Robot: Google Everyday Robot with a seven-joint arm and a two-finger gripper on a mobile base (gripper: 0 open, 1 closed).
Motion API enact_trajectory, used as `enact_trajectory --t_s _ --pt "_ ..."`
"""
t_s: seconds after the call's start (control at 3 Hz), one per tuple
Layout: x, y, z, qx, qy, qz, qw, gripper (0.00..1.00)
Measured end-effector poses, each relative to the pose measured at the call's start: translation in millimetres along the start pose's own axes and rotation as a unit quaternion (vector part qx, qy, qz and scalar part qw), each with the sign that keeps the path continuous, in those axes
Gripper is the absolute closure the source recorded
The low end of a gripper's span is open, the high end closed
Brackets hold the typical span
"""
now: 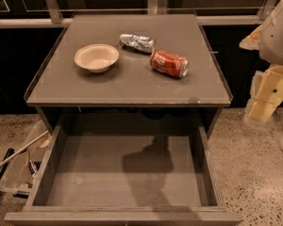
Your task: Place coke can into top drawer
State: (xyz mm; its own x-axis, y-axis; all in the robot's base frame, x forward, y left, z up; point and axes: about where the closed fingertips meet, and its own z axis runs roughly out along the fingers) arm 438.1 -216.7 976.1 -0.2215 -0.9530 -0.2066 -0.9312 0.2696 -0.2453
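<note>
Coke can: the coke can (169, 63) lay on its side on the cabinet top, in the right half, with one silver end turned to the front right; it was red with white lettering and looked a little dented
Top drawer: the top drawer (122, 216) was pulled far out below the front edge of the top, toward the camera; a dark shadow (148, 166) lay near the middle of its flat bottom; the coke can was still on the top above, not inside the drawer
Silver can: a crumpled silver can (137, 42) lay on its side just behind and to the left of the coke can, near it but apart
Bowl: a pale shallow bowl (96, 57) stood upright on the left half of the top, well left of the coke can and beside the silver can
Cabinet top: the cabinet top (132, 86) was flat and grey-brown
Gripper: the gripper (263, 108) was at the right edge of the view, off the cabinet and over the floor, well apart from the coke can; if it was wide or narrow, I cannot tell
Arm: the white and cream arm (279, 27) rose above the gripper to the upper right corner
Floor: the floor (254, 173) was speckled stone; a clear plastic tray (14, 175) with some long thin things in it lay to the left of the drawer
</note>
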Motion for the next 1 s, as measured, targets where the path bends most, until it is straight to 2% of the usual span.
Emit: enact_trajectory --t_s 0.33,0.67,1.0 --pt "0.8 1.9 -1.2 0.007 -0.001 0.002 1.0000 0.00" --pt "-5.3 10.6 1.4 0.023 -0.017 0.001 0.9996 0.00" --pt "-20.1 3.7 5.3 0.047 -0.060 -0.010 0.9971 0.00"
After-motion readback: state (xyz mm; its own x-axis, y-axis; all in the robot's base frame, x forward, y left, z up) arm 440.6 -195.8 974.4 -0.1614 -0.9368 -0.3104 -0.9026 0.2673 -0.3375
